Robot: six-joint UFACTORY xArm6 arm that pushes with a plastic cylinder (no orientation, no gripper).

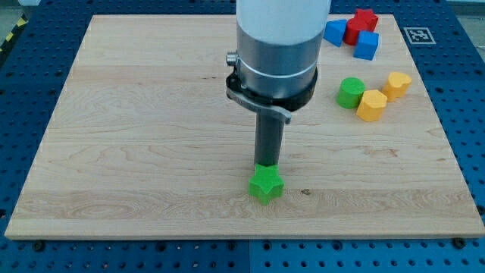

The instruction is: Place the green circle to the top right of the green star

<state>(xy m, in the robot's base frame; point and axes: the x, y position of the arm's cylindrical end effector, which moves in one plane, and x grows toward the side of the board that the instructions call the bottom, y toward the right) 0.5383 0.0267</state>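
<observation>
The green star (266,185) lies on the wooden board (136,136) near the view's bottom centre. My tip (267,164) stands right at the star's top edge, touching or almost touching it. The green circle (350,92) sits far off at the view's upper right, to the right of the rod's body. It touches a yellow block (371,105) on its right side.
A second yellow block (398,85) lies just up and right of the first. Two blue blocks (335,32) (367,45) and two red blocks (360,25) cluster at the view's top right corner. A fiducial tag (416,34) sits beyond the board's right edge.
</observation>
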